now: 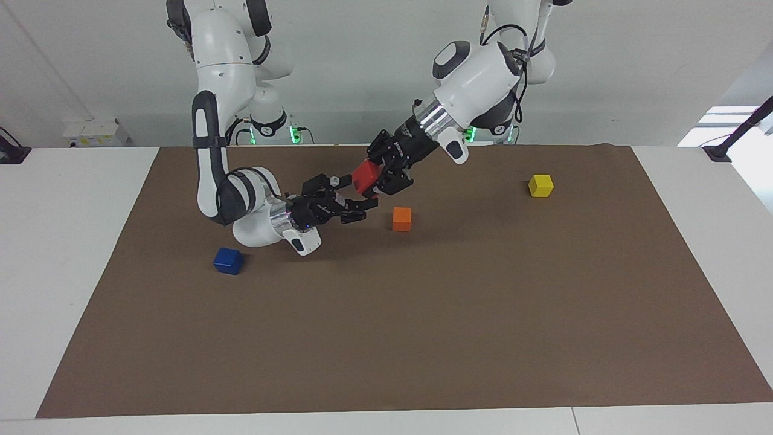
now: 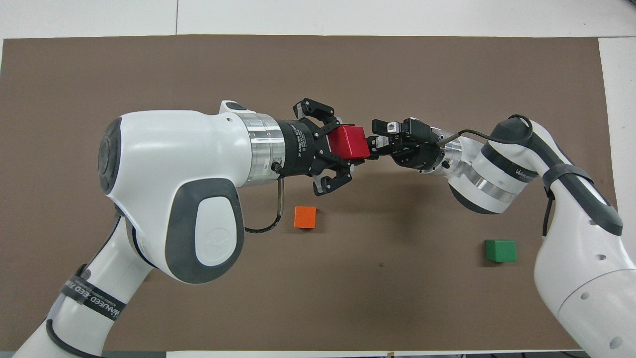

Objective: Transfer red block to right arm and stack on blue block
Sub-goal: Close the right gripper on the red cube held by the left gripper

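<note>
My left gripper (image 1: 372, 180) is shut on the red block (image 1: 364, 175) and holds it in the air, over the mat beside the orange cube. The overhead view shows the gripper (image 2: 349, 147) and the block (image 2: 348, 140) too. My right gripper (image 1: 361, 193) is open, and its fingertips (image 2: 371, 145) reach the block's free side; I cannot tell whether they touch it. The blue block (image 1: 228, 260) lies on the mat toward the right arm's end, under the right forearm. It is hidden in the overhead view.
An orange cube (image 1: 401, 219) (image 2: 305, 217) lies mid-mat under the two grippers. A yellow cube (image 1: 540, 185) lies toward the left arm's end. A green cube (image 2: 500, 250) lies near the right arm's base. All rest on a brown mat (image 1: 423, 338).
</note>
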`<state>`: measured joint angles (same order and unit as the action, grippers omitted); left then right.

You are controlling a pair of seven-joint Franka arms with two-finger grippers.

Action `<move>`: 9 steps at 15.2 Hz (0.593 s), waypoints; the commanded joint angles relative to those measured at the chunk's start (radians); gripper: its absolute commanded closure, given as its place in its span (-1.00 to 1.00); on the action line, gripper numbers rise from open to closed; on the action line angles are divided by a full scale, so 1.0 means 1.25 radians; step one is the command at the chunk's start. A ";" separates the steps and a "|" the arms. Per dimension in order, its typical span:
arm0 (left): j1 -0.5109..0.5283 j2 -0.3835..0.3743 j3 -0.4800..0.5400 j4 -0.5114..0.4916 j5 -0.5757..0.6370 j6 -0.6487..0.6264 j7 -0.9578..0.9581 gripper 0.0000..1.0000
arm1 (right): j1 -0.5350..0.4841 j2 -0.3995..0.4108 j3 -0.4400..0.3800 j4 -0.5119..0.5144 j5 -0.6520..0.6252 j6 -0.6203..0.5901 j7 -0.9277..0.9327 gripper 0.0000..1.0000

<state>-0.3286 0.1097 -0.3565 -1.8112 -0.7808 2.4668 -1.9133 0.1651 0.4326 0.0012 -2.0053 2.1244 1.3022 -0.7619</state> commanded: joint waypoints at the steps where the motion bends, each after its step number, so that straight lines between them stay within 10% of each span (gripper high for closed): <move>1: -0.035 -0.004 0.013 -0.024 -0.020 0.074 0.008 1.00 | -0.003 -0.001 0.005 -0.007 0.012 0.014 -0.016 -1.00; 9: -0.046 0.018 0.013 -0.021 -0.018 0.110 0.011 1.00 | 0.002 -0.001 0.005 -0.003 0.009 0.032 -0.019 -0.86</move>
<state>-0.3684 0.1341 -0.3541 -1.8261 -0.7808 2.5866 -1.9121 0.1665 0.4328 0.0015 -2.0059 2.1244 1.3196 -0.7619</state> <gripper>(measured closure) 0.449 0.000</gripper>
